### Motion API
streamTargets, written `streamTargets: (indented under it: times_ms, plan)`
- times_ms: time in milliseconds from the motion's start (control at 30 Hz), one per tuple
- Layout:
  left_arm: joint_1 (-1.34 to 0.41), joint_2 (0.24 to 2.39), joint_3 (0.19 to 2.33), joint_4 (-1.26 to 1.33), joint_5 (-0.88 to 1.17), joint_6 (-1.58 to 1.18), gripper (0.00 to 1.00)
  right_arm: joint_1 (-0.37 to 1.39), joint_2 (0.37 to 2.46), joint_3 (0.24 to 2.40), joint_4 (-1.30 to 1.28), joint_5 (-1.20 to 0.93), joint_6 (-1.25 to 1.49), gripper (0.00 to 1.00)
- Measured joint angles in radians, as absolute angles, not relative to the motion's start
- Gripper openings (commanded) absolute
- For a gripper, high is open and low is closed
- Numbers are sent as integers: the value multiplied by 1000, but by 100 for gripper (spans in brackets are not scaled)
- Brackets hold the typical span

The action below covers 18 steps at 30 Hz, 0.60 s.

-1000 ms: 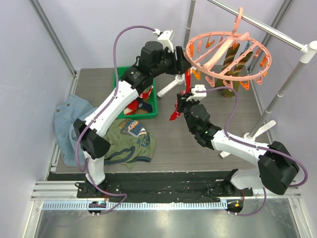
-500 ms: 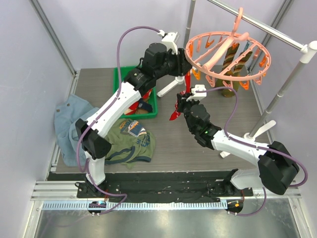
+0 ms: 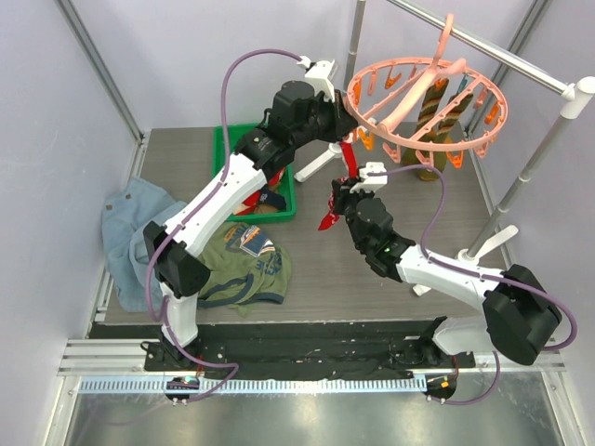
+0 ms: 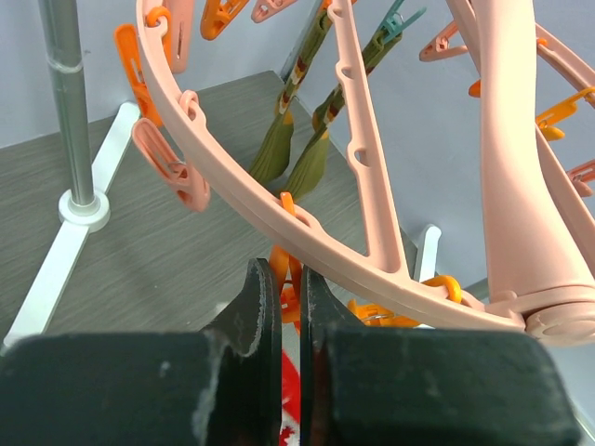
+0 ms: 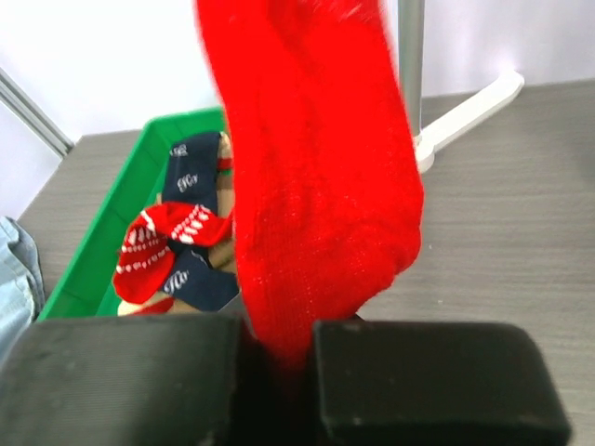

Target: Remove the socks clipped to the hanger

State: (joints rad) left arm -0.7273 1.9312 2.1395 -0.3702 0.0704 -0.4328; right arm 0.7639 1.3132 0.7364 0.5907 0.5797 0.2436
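Note:
The hanger [image 3: 423, 93], a salmon-pink ring with spokes and clips, hangs from the rail at the back right. A red sock [image 3: 346, 177] has come off an orange clip [image 4: 286, 253] on its near rim. My left gripper [image 4: 290, 279] is shut on that clip, just under the ring [image 4: 232, 177]. My right gripper [image 5: 279, 334] is shut on the red sock [image 5: 316, 167] lower down, seen below the hanger [image 3: 346, 192] in the top view. Two olive socks with orange stripes [image 4: 279, 149] stay clipped at the ring's far side [image 3: 437, 121].
A green bin [image 3: 226, 181] at the back left holds loose socks [image 5: 177, 251]. An olive T-shirt [image 3: 237, 265] and pale blue denim [image 3: 125, 223] lie on the left of the table. The white-and-grey rail stand [image 3: 539, 158] and its foot [image 4: 56, 251] flank the hanger.
My left gripper has shifted slightly right to the hanger's near rim and closed on the orange clip. The right gripper has kept its hold on the red sock.

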Motion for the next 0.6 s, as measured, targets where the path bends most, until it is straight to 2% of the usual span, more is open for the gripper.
streamTargets:
  times_ms: [300,333,433,500,600]
  plan:
    - [-727,1931,2140,-370,70,-433,0,764,1294,680,542,568,291,1]
    - [-727,1931,2140,-370,70,-434,4,764,1294,680,540,566,293,1]
    - [-727,1931,2140,-371,68,-433,42,764,1293,680,535,563,295,1]
    - [-727,1931,2139,-371,60,-427,51,764,1293,681,527,562,295,1]
    - [-727,1920,2109,-364,34,-432,58,764,1293,684,498,554,294,1]
